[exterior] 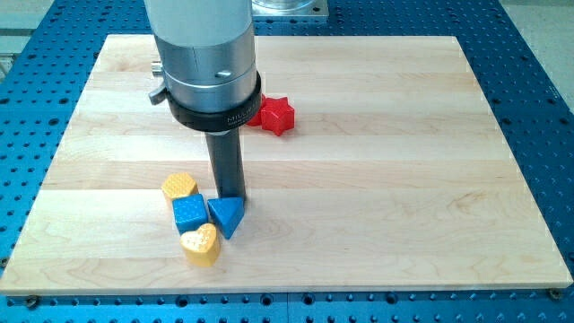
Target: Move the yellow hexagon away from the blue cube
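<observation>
The yellow hexagon (179, 187) lies at the view's lower left, touching the top edge of the blue cube (189, 214). A blue triangle (227, 215) sits right of the cube, touching it. A yellow heart (200, 244) sits just below the cube and triangle. My tip (230, 195) stands at the triangle's upper edge, a little to the right of the yellow hexagon and up-right of the blue cube.
A red star (277, 114) lies near the board's upper middle, just right of the arm's grey body (204, 54). The wooden board (404, 179) rests on a blue perforated table (547, 108).
</observation>
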